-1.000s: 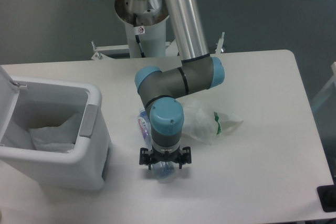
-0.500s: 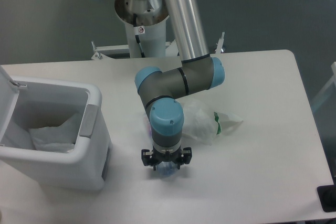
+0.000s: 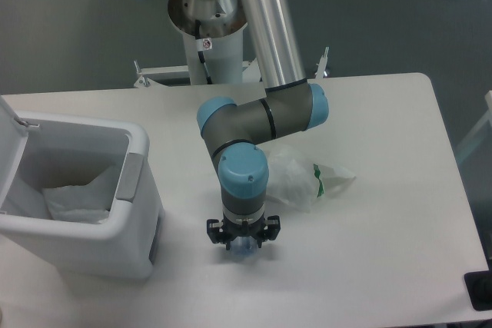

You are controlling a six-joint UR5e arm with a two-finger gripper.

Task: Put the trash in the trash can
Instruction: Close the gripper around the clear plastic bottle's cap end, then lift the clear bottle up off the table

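On your left the trash can (image 3: pixel 115 247) stands with its lid raised and a white liner (image 3: pixel 73 197) inside. Right of it, your gripper (image 3: pixel 243 244) points straight down, pinching the clear bottle (image 3: pixel 244 250), mostly hidden under the wrist. Further right and slightly farther, the white wrapper (image 3: pixel 304 178) lies on the table (image 3: pixel 384 136).

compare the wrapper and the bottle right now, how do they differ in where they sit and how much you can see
The wrapper lies free on the table, right of the arm, largely in view; the bottle sits under the gripper, with only a clear end showing. The wrapper is crumpled white with green marks; the bottle's visible part looks clear and bluish. Both are outside the trash can.
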